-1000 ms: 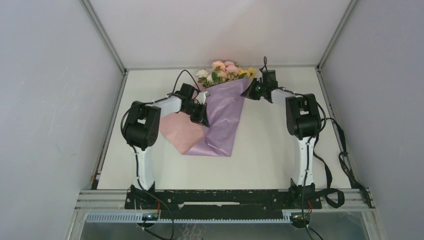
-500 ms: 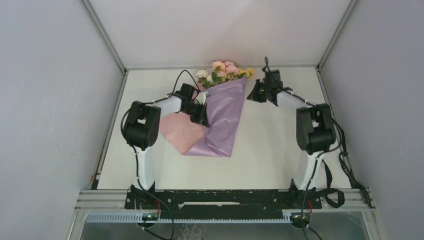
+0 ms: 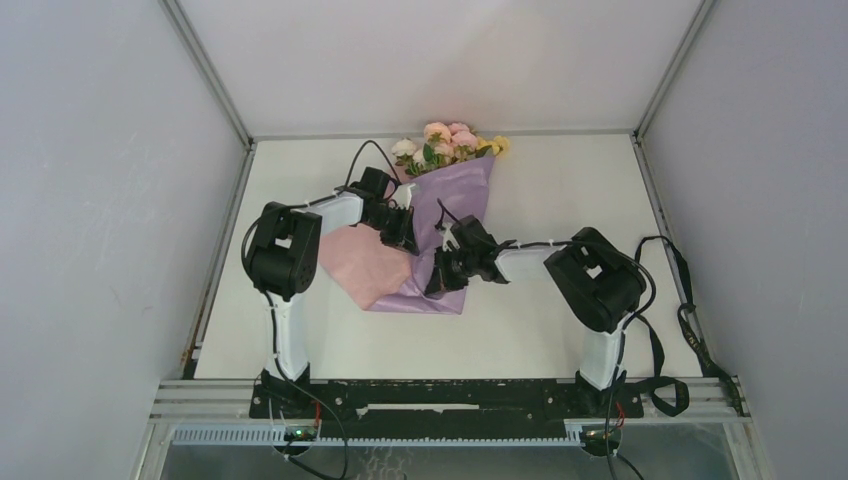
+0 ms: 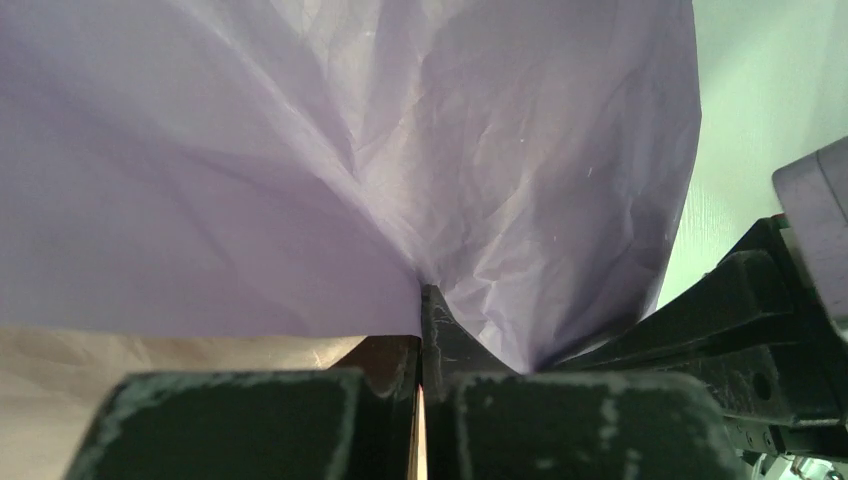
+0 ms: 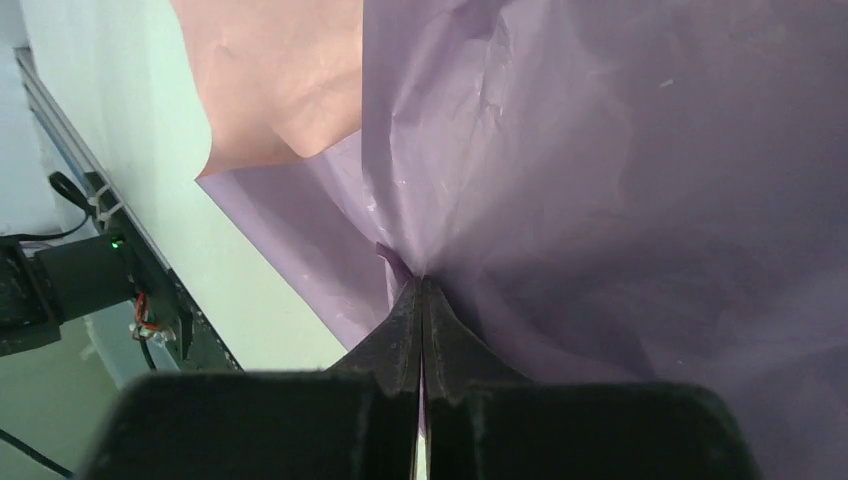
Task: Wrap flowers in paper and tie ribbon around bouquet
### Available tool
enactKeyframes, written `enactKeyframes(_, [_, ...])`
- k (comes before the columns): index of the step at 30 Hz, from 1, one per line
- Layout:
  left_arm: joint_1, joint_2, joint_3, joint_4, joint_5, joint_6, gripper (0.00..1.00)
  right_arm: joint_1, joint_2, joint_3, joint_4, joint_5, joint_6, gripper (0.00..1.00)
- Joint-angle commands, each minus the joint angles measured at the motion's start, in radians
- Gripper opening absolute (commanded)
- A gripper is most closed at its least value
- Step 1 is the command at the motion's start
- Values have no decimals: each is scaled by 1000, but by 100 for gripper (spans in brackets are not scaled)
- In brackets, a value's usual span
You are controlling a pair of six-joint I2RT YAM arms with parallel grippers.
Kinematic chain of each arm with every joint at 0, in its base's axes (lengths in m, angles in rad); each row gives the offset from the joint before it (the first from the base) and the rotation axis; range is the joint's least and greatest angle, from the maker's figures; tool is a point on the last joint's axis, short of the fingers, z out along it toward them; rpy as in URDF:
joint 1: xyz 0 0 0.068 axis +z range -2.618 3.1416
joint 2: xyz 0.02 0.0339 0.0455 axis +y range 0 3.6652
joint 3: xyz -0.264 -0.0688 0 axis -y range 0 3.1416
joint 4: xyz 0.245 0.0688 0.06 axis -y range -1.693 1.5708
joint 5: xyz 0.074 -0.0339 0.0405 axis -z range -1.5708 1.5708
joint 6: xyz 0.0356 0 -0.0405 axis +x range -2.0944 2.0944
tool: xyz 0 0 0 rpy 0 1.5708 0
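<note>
Fig. (top view): 1 bunch of pink, yellow and white flowers [image 3: 450, 143] at far centre of white table [image 3: 540, 330], blooms protruding from wide end of 1 crinkled lilac-purple paper sheet [image 3: 455, 215] folded cone-wise, tip toward arms. 1 salmon-pink paper sheet [image 3: 350, 255] lies beneath, exposed at L. 2 grippers: left gripper [image 3: 405, 232], jaws pressed together, pinches lilac sheet's L edge; right gripper [image 3: 437, 280], jaws likewise closed, touches lilac sheet nr cone tip.
</note>
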Motion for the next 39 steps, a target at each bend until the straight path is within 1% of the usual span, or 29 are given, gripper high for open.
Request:
enactKeyframes(1, [-8, -13, -6, -21, -31, 24, 0, -5, -28, -92, 113, 43, 53, 0])
enactKeyframes(3, [-7, -11, 3, -30, -37, 30, 1, 4, -19, -119, 127, 47, 60, 0])
enactKeyframes(4, [-7, -12, 13, -41, -41, 35, 5, 13, -9, -125, 129, 47, 60, 0])
enactKeyframes(5, [-7, -14, 23, -55, -44, 44, 14, 18, 4, -128, 130, 52, 61, 0])
enactKeyframes(7, [-6, -34, 49, -91, -56, 66, 41, 22, 26, -139, 148, 55, 72, 0])
enactKeyframes(8, [-6, -52, 56, -114, -66, 101, 53, 19, 35, -146, 162, 55, 81, 0])
enactKeyframes(9, [-6, -95, 54, -140, -71, 136, 59, 14, 39, -151, 174, 55, 90, 0])
enactKeyframes(10, [-6, -144, 41, -165, -67, 179, 59, 8, 43, -159, 186, 54, 102, 0])
enactKeyframes(11, [-7, -200, 18, -184, -55, 231, 53, -1, 46, -164, 202, 48, 116, 0])
enactKeyframes(14, [-26, -388, -88, -239, -32, 381, 26, -33, 59, -199, 273, 11, 180, 0])
enactKeyframes(15, [-46, -438, -131, -257, -30, 431, 21, -43, 65, -210, 296, -1, 207, 0])
enactKeyframes(17, [-109, -500, -227, -285, -33, 549, 16, -48, 72, -217, 314, -11, 225, 0])
enactKeyframes(19, [-192, -512, -310, -278, -81, 640, 14, -45, 72, -217, 314, -10, 235, 0])
enactKeyframes(21, [-289, -491, -356, -209, -198, 673, 13, -46, 68, -217, 306, -7, 245, 0])
enactKeyframes(23, [-346, -466, -379, -118, -321, 670, 12, -47, 67, -217, 300, 4, 243, 0])
enactKeyframes(25, [-375, -432, -355, -77, -427, 663, 11, -47, 65, -217, 299, 8, 244, 0])
enactKeyframes(28, [-384, -375, -306, -102, -482, 667, 11, -42, 66, -217, 299, 19, 245, 0])
enactKeyframes(30, [-398, -353, -328, -80, -572, 695, 11, -37, 67, -217, 300, 23, 243, 0])
enactKeyframes(32, [-424, -339, -372, -68, -654, 755, 11, -34, 67, -220, 302, 27, 245, 0])
enactKeyframes(35, [-464, -337, -455, -87, -678, 818, 10, -36, 60, -237, 305, 38, 245, 0])
enactKeyframes(39, [-481, -358, -519, -162, -646, 832, 6, -40, 44, -261, 306, 53, 242, 0])
